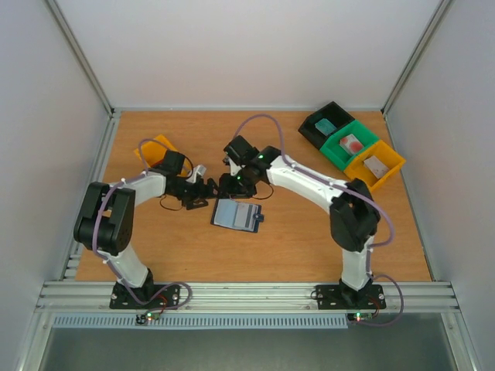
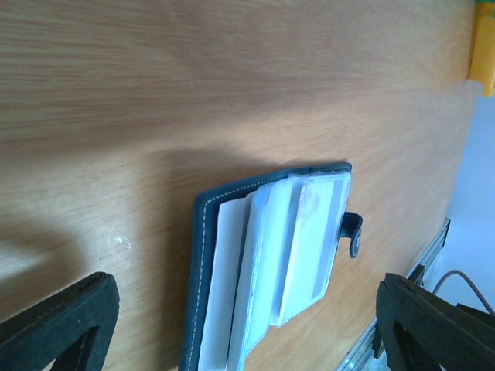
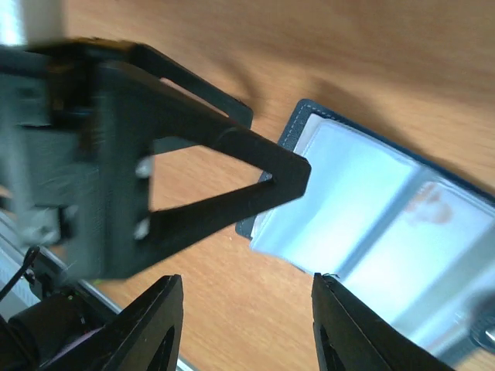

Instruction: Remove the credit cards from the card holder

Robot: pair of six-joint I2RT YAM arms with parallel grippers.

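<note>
The card holder [image 1: 237, 215] lies open on the counter [image 1: 309, 247], pale pockets facing up. Both grippers hang just beyond its far edge: the left gripper [image 1: 203, 193] is spread wide and the right gripper [image 3: 246, 309] is parted too (neither pinches anything).

You are looking at a robot test cell in a lab, not a home or a shop. Plain white panels [image 1: 232, 54] close in the wooden worktop [image 1: 294, 247] along its far, left and right edges, framed by bare aluminium posts [image 1: 77, 46]. A slotted aluminium rail [image 1: 247, 294] runs along the near edge, with the left arm [image 1: 116, 224] and right arm [image 1: 352, 224] bolted to it and a purple cable [image 1: 267, 117] looping over them. Coloured plastic bins [image 1: 334, 158] sit in a row at the far right corner.
</note>
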